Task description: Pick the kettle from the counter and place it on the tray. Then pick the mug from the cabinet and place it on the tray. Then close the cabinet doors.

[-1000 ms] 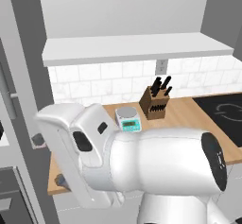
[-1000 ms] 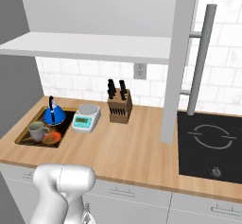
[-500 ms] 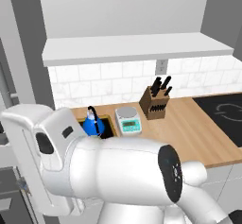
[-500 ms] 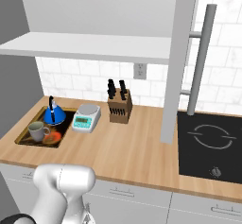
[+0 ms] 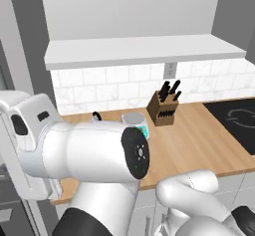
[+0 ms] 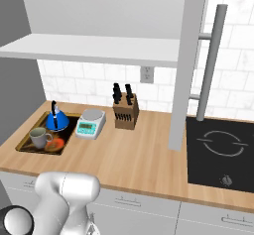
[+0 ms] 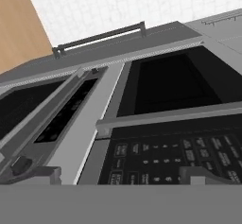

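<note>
— So, what sits closest on the counter (image 6: 134, 154)?

— Nearest the front edge at the far left lies the tray (image 6: 24, 145), dark with a gold-brown rim. Inside it the mug (image 6: 38, 138) stands upright at the front, handle to the side, with the tray's orange spot (image 6: 57, 143) just beside it. Behind the mug, also in the tray, stands the kettle (image 6: 57, 121), blue, black handle up.

— And beyond the tray?

— Just beside it to the right is a small white scale (image 6: 91, 123), then a knife block (image 6: 125, 113) holding black-handled knives, near the tiled wall. A black stovetop (image 6: 221, 152) is set into the worktop at the right.

— Higher up?

— The cabinet (image 6: 94, 48) shows its white shelf bottom over the counter. One of the cabinet doors (image 6: 186, 55) stands swung out edge-on, its steel bar handle (image 6: 211, 63) vertical beside it.

— The gripper (image 7: 120, 175)?

— In the hand view its two tips rise at the bottom, well apart with nothing between them, facing a dark appliance front (image 7: 165, 124) with a keypad and a bar handle
</note>
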